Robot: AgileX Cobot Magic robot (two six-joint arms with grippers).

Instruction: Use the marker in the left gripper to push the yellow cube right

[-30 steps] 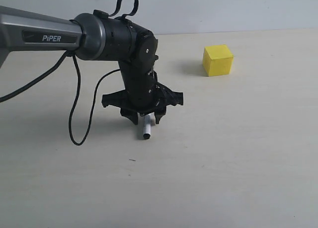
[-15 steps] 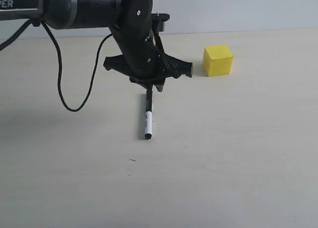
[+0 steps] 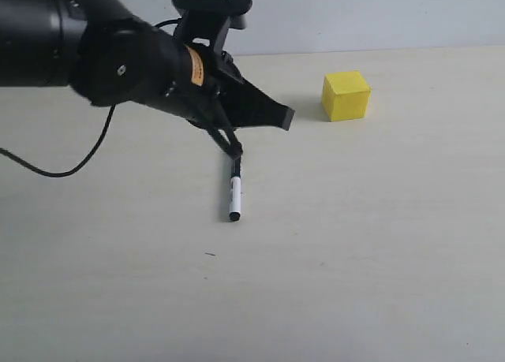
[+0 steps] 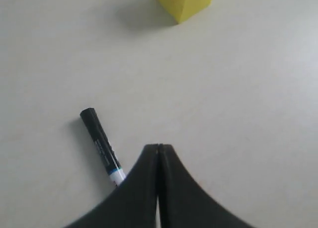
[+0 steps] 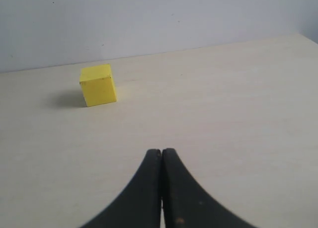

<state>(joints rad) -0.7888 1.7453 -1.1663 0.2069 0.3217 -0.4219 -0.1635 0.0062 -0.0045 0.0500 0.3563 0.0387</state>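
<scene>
The left pincer (image 4: 158,147) hangs tilted above the worktop (image 3: 355,251) with its two fingers pressed together and nothing between them. The marker (image 3: 234,190) is not in its hold. It lies flat on the worktop well below the fingertips, with its black cap end nearest them in the exterior view and its white barrel and dark tip pointing away from them. No fingertip touches the cap. The marker looks light, stiff and smooth, and being round it will likely roll or pivot if nudged. The sound place to take it is across the barrel near the middle, leaving a good length free to push with. Further out, the yellow cube (image 3: 346,95) sits to the right and toward the back of the worktop, flat on its base and well apart from both marker and pincer. It looks light and hard, apt to slide but to turn if met off centre, so low on the middle of its left face seems best. The right pincer (image 5: 161,151) is likewise closed on nothing.
</scene>
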